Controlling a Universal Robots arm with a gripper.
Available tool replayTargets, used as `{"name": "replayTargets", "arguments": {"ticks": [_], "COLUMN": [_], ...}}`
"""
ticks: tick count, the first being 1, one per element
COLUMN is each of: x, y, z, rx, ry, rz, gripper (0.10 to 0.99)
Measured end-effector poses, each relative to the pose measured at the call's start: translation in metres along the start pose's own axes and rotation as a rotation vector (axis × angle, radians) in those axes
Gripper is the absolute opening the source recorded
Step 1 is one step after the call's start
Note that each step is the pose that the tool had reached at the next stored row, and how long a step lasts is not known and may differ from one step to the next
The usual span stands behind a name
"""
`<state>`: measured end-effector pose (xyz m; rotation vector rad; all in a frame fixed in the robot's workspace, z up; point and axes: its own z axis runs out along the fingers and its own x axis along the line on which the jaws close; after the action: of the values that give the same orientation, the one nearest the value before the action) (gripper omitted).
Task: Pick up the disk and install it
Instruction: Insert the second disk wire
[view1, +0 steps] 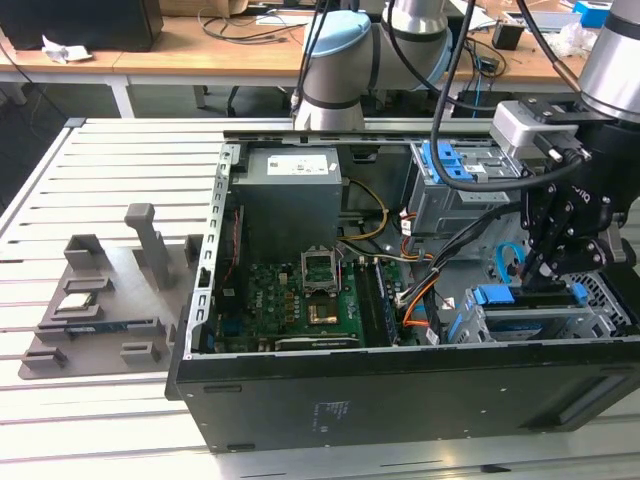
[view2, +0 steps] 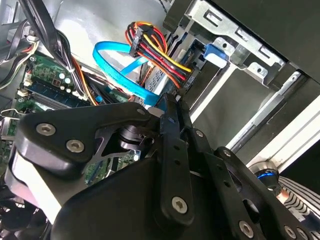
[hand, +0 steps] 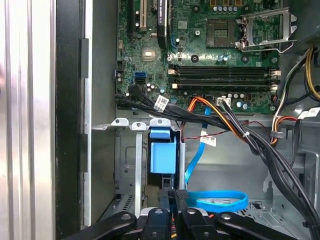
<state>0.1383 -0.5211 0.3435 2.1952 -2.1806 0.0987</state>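
The gripper (view1: 545, 268) hangs just above the drive cage (view1: 545, 322) at the case's (view1: 400, 390) front corner; its fingers (hand: 177, 197) look closed on the top edge of the disk. The disk (view1: 535, 318), silver with a blue bracket, sits inside that cage.

Disk (view1: 520, 312), blue-bracketed, on edge in the case's drive cage (view1: 600, 300).

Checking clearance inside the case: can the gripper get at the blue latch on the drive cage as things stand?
Probably yes. In the first wrist view the gripper sits just short of the blue latch with nothing between them; the blue cable loops off beside it.
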Motion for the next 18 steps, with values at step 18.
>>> {"name": "replayTargets", "arguments": {"ticks": [18], "x": [0.0032], "y": [-0.0104], "z": [-0.0025], "rx": [-0.018], "ry": [-0.0112], "rz": [-0.001], "gripper": [0.161]}}
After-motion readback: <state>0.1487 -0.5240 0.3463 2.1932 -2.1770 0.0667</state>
